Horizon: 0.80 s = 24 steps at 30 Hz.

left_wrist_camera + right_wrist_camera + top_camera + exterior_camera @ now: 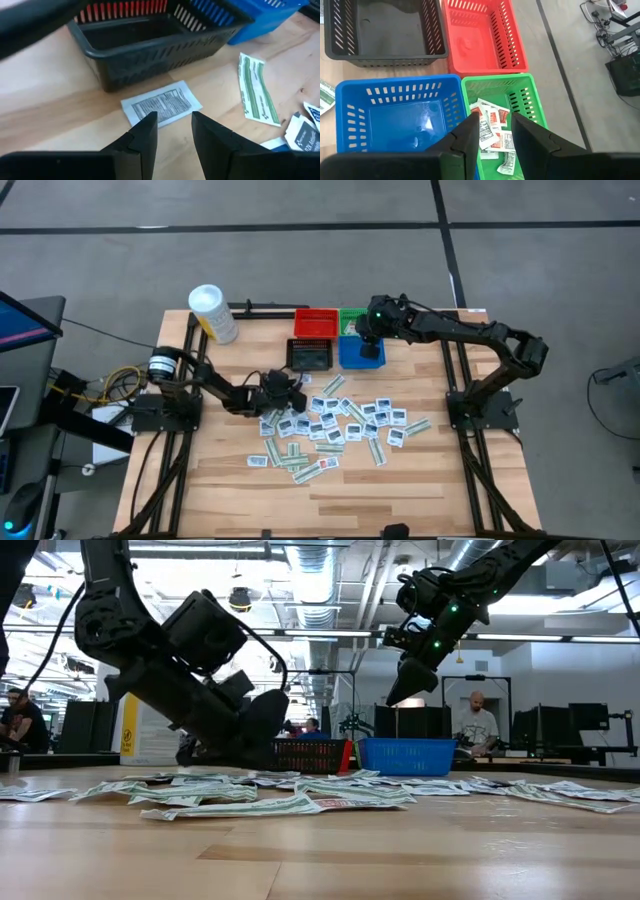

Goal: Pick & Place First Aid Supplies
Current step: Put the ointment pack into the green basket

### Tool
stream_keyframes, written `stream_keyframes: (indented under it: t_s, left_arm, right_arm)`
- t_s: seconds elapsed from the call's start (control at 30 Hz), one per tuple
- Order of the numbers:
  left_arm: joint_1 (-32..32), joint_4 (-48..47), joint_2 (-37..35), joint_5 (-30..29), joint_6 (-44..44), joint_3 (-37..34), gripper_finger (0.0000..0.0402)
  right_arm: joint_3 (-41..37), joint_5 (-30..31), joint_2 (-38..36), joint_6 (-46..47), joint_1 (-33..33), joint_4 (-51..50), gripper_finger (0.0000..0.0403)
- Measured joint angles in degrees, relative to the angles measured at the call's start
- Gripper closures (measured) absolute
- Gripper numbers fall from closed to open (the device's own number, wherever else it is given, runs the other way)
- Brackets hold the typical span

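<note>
The first aid supplies (340,425) lie scattered flat on the middle of the table: square white packets with dark print and narrow green-white strips. My left gripper (175,125) is open and low over the table, just in front of the black bin (145,47). Its fingers stand at the near edge of one white printed packet (162,104) that lies flat on the wood. My right gripper (495,127) is open, high above the green bin (520,92) and holding nothing. Several packets (492,131) lie in that bin. My left gripper comes slanting down from the table's left at the white packet's near edge (145,116). One fingertip (149,122) overlaps that edge in the left wrist view. I cannot tell whether it touches the packet, which lies flat on the table.
The red bin (315,323), green bin (350,318), black bin (310,356) and blue bin (360,354) sit in a block at the table's far middle. A white tub with a yellow label (212,312) stands at the far left. Bare wood runs along the near edge.
</note>
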Motion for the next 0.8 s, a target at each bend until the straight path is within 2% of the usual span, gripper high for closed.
stream_keyframes:
  t_s: [0.3,0.8]
  left_arm:
    - [0.02,-0.06,0.87,-2.08,0.27,0.49,0.028]
    - [2.1,-0.12,0.87,-2.27,0.26,0.47,0.028]
  right_arm:
    - [0.0,0.0,0.0,-0.78,-0.04,0.04,0.0295]
    - [0.01,-0.01,0.0,-0.77,-0.04,0.07,0.0295]
